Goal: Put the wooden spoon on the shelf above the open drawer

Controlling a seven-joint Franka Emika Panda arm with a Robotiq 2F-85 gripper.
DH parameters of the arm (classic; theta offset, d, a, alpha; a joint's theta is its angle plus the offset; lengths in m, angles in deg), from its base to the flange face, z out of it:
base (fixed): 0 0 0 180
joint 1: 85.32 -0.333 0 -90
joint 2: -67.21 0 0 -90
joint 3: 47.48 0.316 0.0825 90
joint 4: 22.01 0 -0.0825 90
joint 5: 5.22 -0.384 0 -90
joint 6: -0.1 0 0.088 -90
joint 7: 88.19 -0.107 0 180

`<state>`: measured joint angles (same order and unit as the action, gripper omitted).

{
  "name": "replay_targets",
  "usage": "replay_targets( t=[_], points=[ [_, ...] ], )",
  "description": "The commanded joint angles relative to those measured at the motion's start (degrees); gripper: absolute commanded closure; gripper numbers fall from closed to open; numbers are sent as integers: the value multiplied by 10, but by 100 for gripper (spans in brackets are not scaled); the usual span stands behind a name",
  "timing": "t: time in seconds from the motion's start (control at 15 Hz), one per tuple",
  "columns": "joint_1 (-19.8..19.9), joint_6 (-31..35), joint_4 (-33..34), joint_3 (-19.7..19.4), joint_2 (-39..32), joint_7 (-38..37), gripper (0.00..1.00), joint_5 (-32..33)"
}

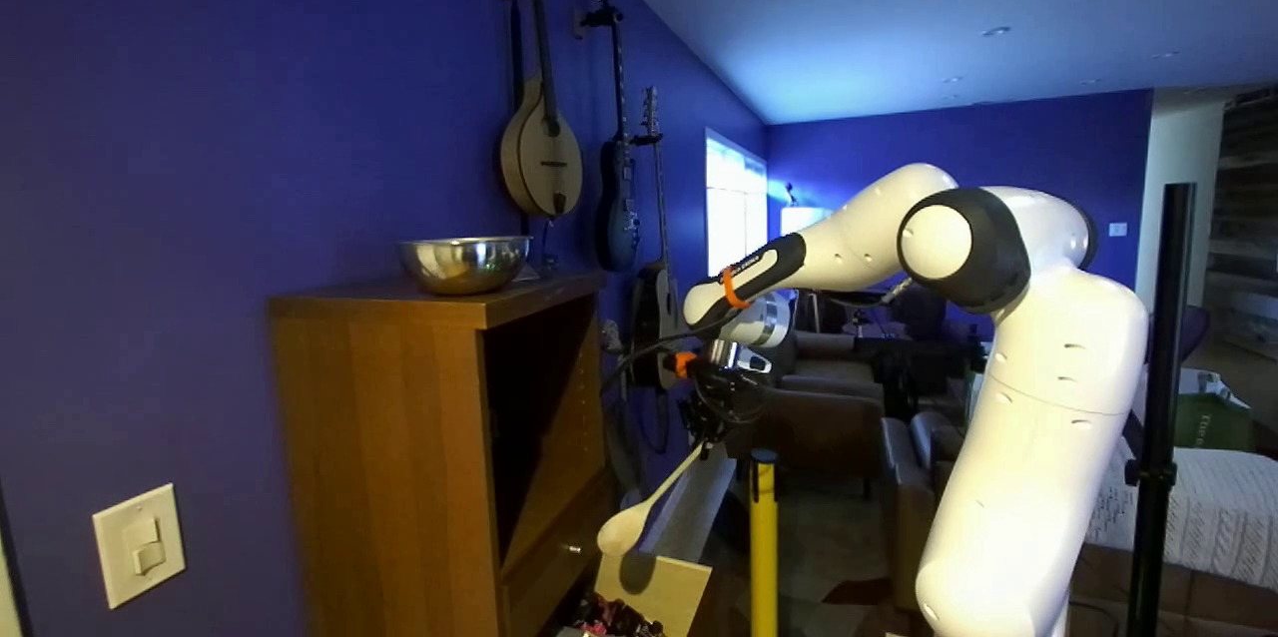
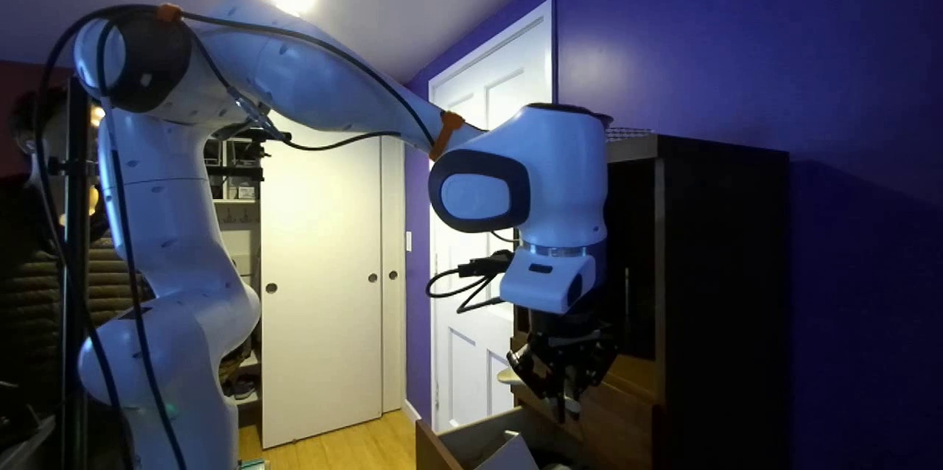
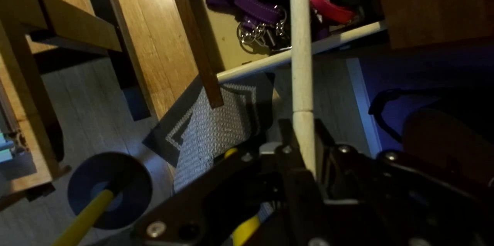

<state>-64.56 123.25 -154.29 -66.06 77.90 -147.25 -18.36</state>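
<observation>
- The gripper [image 3: 304, 132] points downward and pinches the handle of the wooden spoon [image 1: 624, 527]; in the wrist view, its 2 jaws press the wood from both sides.
- The spoon is in the air, tilted, with its head lower than the gripper, as an exterior view shows.
- This head is in front of the cabinet [image 1: 384, 457], outside the dark recess [image 1: 534, 417], and it hangs over the open drawer [image 1: 679, 585].
- The shelf [image 2: 636, 373] is the brown board in this recess; how far the spoon is from it, I cannot tell.
- The drawer's box is of pale wood; inside are 1 purple strap [image 3: 252, 5], 1 red strap [image 3: 335, 11] and some metal chain [image 3: 259, 33].
- On top of the cabinet stands 1 metal bowl [image 1: 465, 268], upright.
- In an exterior view, 1 yellow post [image 1: 764, 557] stands upright near the drawer.
- The white arm [image 1: 1038, 437] reaches toward the cabinet in both exterior views.
- Farther away, 3 stringed instruments [image 1: 544, 158] hang on the blue wall [image 1: 180, 168], and there is also 1 white door [image 2: 471, 374].
</observation>
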Motion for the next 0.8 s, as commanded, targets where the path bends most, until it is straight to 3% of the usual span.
replay_targets(
  t=[0.0,0.07,0.53,0.73],
  points=[
    [3,-5,7,0,-2,4,86,-16],
    [3,-5,8,-1,-3,5,97,-24],
    [12,-148,47,-3,-2,-199,97,-42],
    [12,-121,31,6,27,-297,97,-45]
  ],
)
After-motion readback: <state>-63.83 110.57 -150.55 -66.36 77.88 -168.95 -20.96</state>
